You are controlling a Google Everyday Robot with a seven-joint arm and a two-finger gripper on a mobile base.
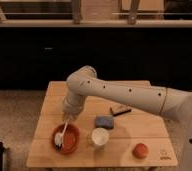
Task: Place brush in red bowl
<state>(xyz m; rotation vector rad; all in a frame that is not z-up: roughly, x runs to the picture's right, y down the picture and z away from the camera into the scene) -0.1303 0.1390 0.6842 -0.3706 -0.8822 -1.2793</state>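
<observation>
The red bowl (67, 138) sits at the front left of the wooden table (139, 134). The brush (62, 135) is held in it, its pale handle leaning up over the far rim and its head down inside the bowl. My gripper (68, 116) hangs just above the bowl's far rim, at the top end of the brush handle. It still holds the handle.
A white cup (99, 137) stands right of the bowl. A blue sponge (105, 121) lies behind the cup and a short dark flat tool (120, 110) further back. A small orange-red lump (139, 150) sits at the front right.
</observation>
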